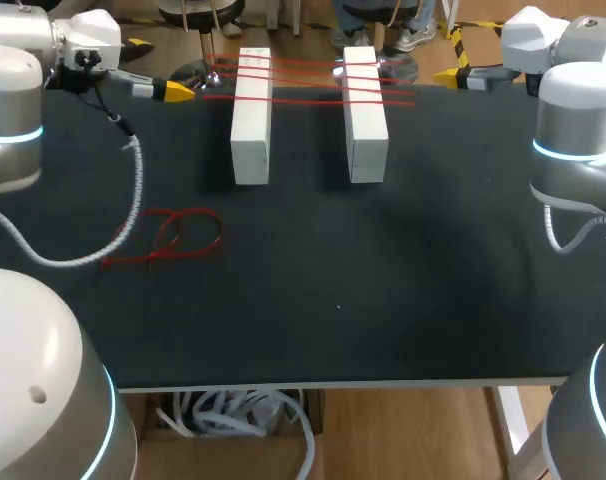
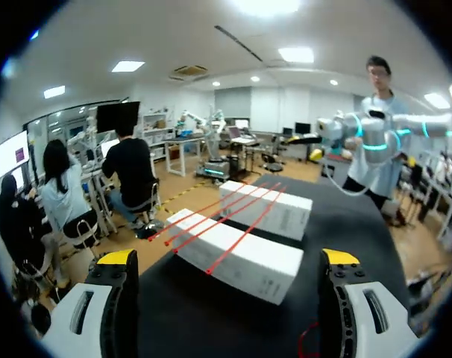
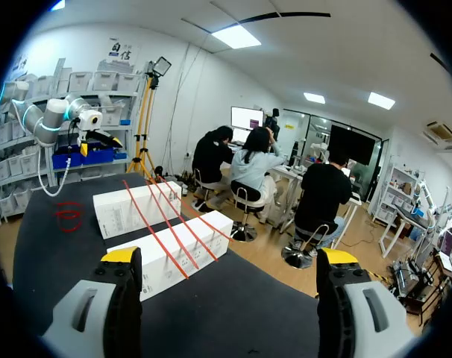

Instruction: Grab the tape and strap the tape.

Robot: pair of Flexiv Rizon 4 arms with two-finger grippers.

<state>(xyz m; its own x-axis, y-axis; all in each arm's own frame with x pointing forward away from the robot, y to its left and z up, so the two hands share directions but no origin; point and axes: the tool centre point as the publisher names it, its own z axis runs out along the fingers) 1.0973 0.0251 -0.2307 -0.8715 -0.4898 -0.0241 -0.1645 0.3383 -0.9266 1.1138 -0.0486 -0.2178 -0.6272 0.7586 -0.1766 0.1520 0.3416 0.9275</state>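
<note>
Currently, left gripper (image 1: 179, 91) (image 2: 228, 257): at the far left corner of the table (image 1: 383, 270), pointing toward the middle; its own wrist view shows the two yellow-tipped fingers spread wide with nothing between them.
Right gripper (image 1: 449, 75) (image 3: 229, 256): at the far right corner, aimed inward, facing the other arm; its fingers are likewise spread apart and bare.
Left box (image 1: 251, 115) (image 2: 241, 257) (image 3: 140, 209): long and white, lying flat with one end toward the far edge; in the left wrist view it is the nearer of the two.
Right box (image 1: 365, 115) (image 2: 274, 209) (image 3: 181, 250): same shape, parallel to the left box, with a gap of bare table between them.
Stretched strands (image 1: 308, 82) (image 2: 218, 220) (image 3: 170, 231): four thin red lines of tape running across the tops of both boxes at their far ends, spanning the gap and reaching a little past each box; their left ends come near the left gripper's tips.
Loose tape (image 1: 178, 237) (image 2: 309, 339) (image 3: 68, 215): a red looped tangle lying flat on the table's left side, nearer than the boxes and well apart from both grippers.
Cable (image 1: 133, 190): white and coiled, drooping from the left arm onto the table, its lowest bend just beside the loose tape; contact cannot be told.
</note>
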